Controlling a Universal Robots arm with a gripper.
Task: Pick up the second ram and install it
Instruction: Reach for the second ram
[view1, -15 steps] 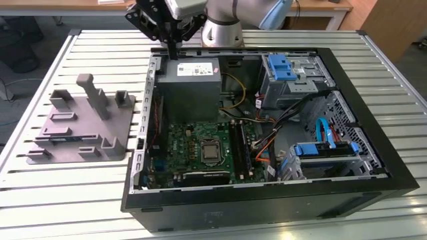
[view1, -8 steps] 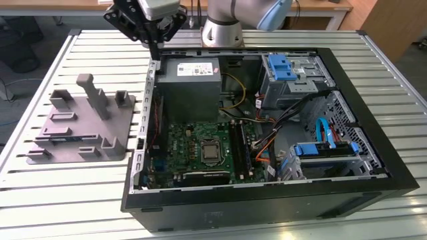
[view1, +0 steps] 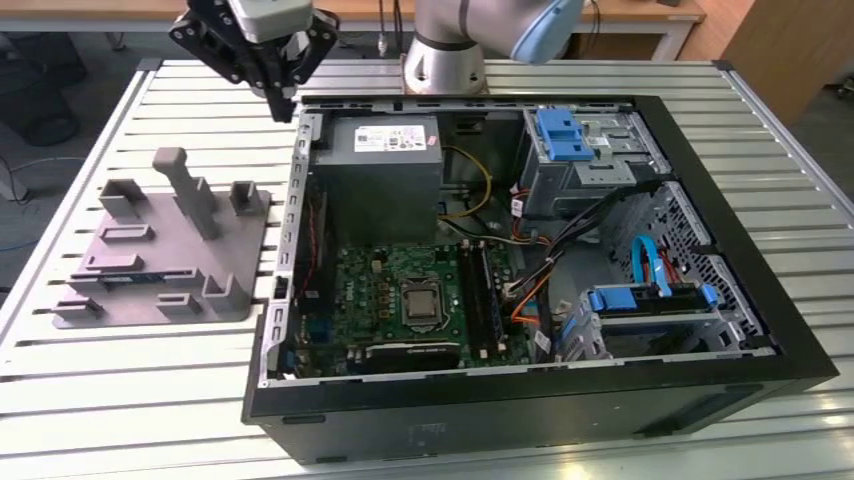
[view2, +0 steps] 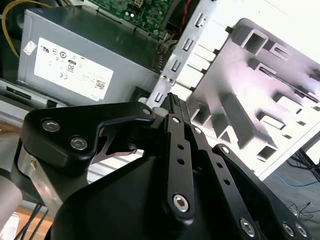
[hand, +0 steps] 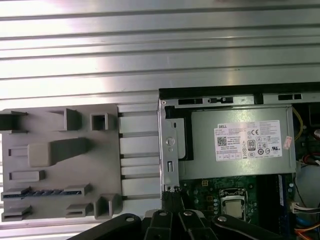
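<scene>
Gripper (view1: 282, 105): fingers pressed together, empty | hangs above the computer case (view1: 534, 420) wall by the power supply (view1: 380, 150) | second ram (hand: 42, 192): apparently lying in a grey holder (hand: 107, 165) slot (outside the case), apart from the gripper.

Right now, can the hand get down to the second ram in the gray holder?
Probably yes. The second ram lies exposed in a slot of the gray holder, nothing over it; the hand hangs above the case corner, shut and empty.
</scene>
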